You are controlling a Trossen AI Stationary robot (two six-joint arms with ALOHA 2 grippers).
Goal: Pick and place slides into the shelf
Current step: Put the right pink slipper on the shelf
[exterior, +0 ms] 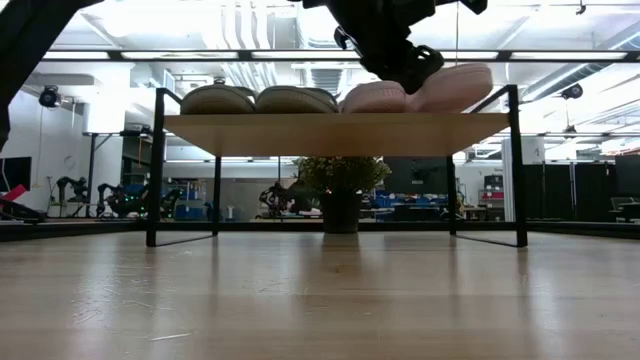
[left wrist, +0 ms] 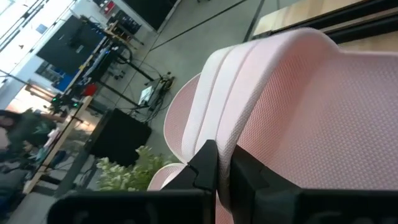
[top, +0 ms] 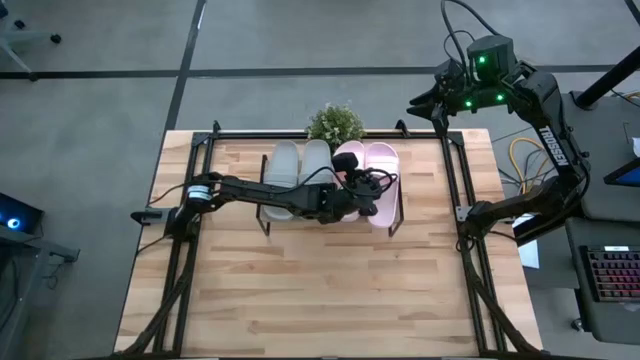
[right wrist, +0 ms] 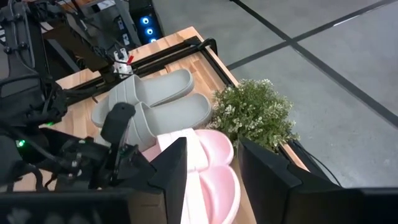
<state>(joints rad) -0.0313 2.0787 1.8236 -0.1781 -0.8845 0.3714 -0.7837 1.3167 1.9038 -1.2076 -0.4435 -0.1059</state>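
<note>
Pink slide (left wrist: 292, 106) pinched in left hand (left wrist: 222, 171) on shelf (exterior: 340, 132); right hand (right wrist: 211, 165) part open

Bright ceiling glare, blurred wrist close-up

A potted plant (top: 335, 124) stands at the desk's (top: 330, 290) far edge. A keyboard (top: 612, 273) lies off to the right of the desk, with yellow cables (top: 520, 160) nearby, on a dark stand.
</note>
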